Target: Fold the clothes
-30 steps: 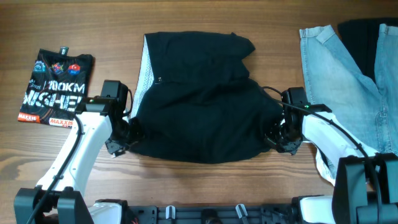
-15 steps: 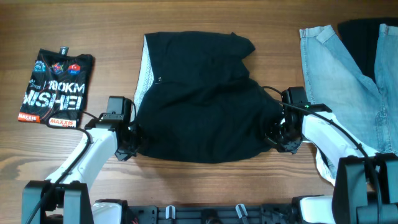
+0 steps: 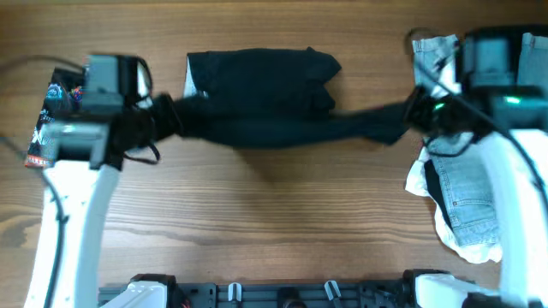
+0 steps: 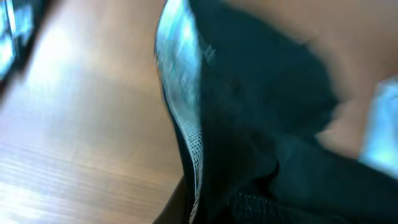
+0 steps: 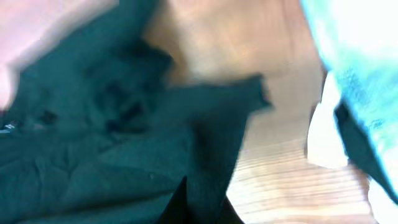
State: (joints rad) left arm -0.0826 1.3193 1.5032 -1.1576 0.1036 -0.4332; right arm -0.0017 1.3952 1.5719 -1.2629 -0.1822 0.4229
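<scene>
The black shorts point(image 3: 257, 77) lie at the table's middle back, with their near edge pulled up into a taut band point(image 3: 282, 130) between my two grippers. My left gripper point(image 3: 164, 120) is shut on the band's left end. The right gripper point(image 3: 409, 115) is shut on its right end. The left wrist view is blurred: it shows black cloth point(image 4: 267, 106) and the whitish mesh lining point(image 4: 186, 106) running down into my gripper point(image 4: 199, 214). In the right wrist view the black cloth point(image 5: 93, 155) is pinched between the dark fingers point(image 5: 202, 208).
Light-blue denim point(image 3: 467, 197) and a white cloth point(image 3: 419, 181) lie at the right, partly under my right arm. A dark printed shirt point(image 3: 53, 107) lies at the far left, partly behind my left arm. Bare wood point(image 3: 257, 222) fills the near half.
My left gripper has shut on the shorts' near left corner. Both arms have risen and moved toward the back, lifting the near edge off the table and stretching it.
</scene>
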